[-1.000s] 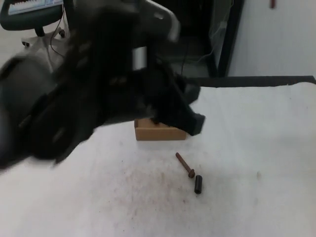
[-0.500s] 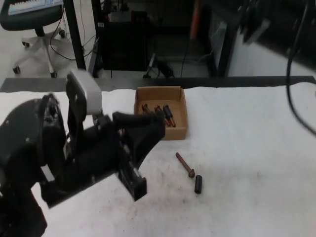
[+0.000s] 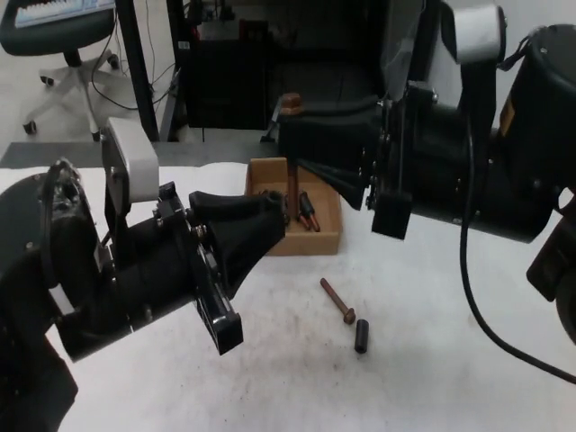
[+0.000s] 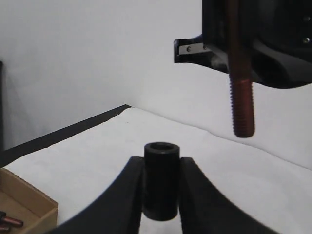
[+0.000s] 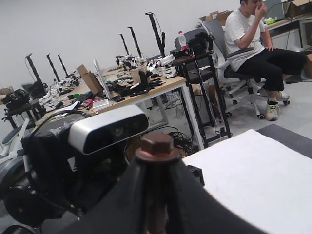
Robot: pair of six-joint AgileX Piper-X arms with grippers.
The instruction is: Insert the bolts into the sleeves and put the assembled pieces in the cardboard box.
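Copper-coloured bolt [image 4: 241, 92]: in the left wrist view its threaded end points down, held from above by the right gripper [image 5: 156, 170]. The right wrist view adds the other end, with the hexagonal head standing just above the two fingers [image 5: 190, 200], which are clamped on the shank.

The left wrist view also shows the black sleeve [image 4: 161, 190] standing upright with its open mouth up, pinched between the left gripper [image 4: 161, 163] fingers on both sides. The bolt's tip is higher than the sleeve's mouth and offset from it; the two are apart. From the high view the sleeve cannot be made out within the left gripper; the bolt stands upright just past that gripper's tip, in line with the cardboard box [image 3: 315, 243].

The high view alone gives the bench layout. The cardboard box sits on the white cloth [image 3: 468, 360] between the two arms, toward the far side. Assembled pieces [image 3: 307, 211], dark with copper ends, lie inside it; the left gripper and the held bolt cover part of the interior, so their count cannot be told.

Nearer than the box, a loose bolt [image 3: 336, 298] lies flat on the cloth, its head just beside a loose sleeve [image 3: 361, 336]. Whether they touch cannot be told.
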